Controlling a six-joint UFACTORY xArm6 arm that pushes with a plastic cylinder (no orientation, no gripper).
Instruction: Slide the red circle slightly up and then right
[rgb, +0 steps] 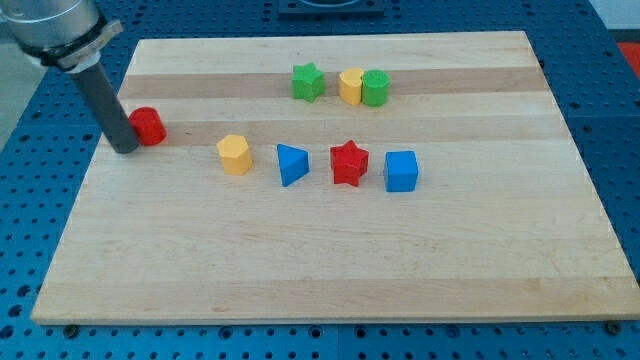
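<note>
A blue perforated bench carries the wooden counter (330, 270). My tip (125, 148) sits at the counter's left edge, touching the left side of the red circle (149, 126). There are no jaws, only the rod. Further right lie a yellow hexagon (234, 155) and a blue triangle (291, 164).

A lab: wooden board (330, 250) on blue perforated bench (30, 110).

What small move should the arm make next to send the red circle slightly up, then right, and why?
Probably bring my tip round to the view's bottom of the red circle, then push up. The tip now sits against the circle's left side, so pushing from here would send it right first, toward the yellow block.
</note>
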